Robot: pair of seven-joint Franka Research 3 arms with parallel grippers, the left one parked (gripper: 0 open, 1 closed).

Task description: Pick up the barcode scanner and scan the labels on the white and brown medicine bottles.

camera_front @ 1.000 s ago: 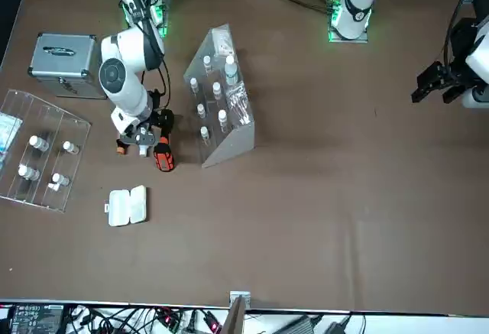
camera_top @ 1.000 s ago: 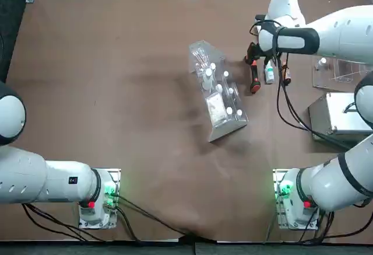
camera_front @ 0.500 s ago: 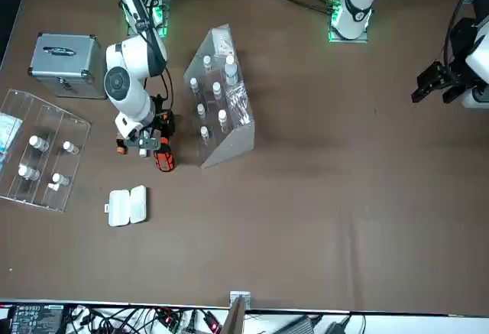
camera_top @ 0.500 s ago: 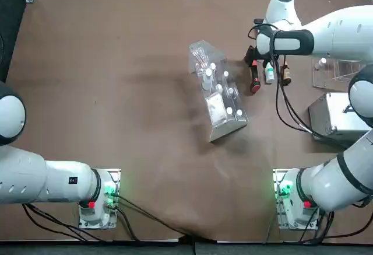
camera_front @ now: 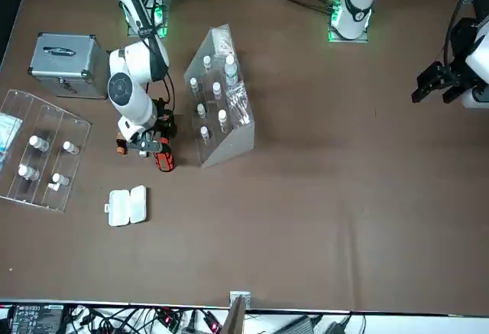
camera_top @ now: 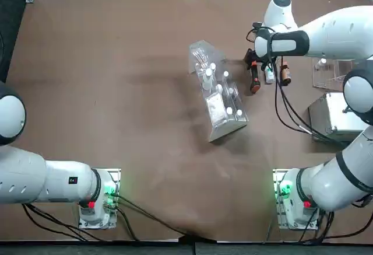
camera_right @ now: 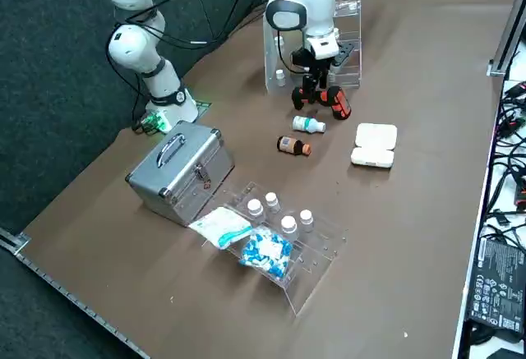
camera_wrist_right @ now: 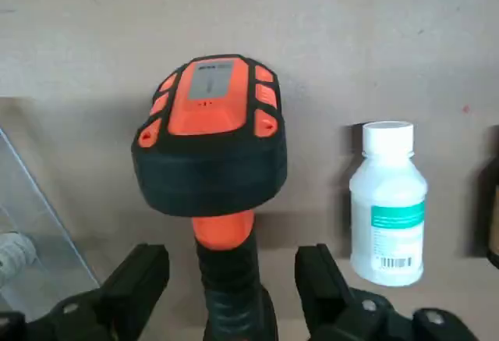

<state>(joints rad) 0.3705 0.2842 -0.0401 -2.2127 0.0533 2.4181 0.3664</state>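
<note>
Open fingers [camera_wrist_right: 316,278] above the brown table [camera_top: 145,115].

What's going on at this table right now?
The robot's right arm has its tool over the barcode scanner, with its two fingers open on either side of the handle. It looks about to grip it, though no hold shows yet. The white bottle and the brown bottle lie on their sides on the table nearby. Neither is being handled, and the scanner isn't pointed at them by anyone.
</note>
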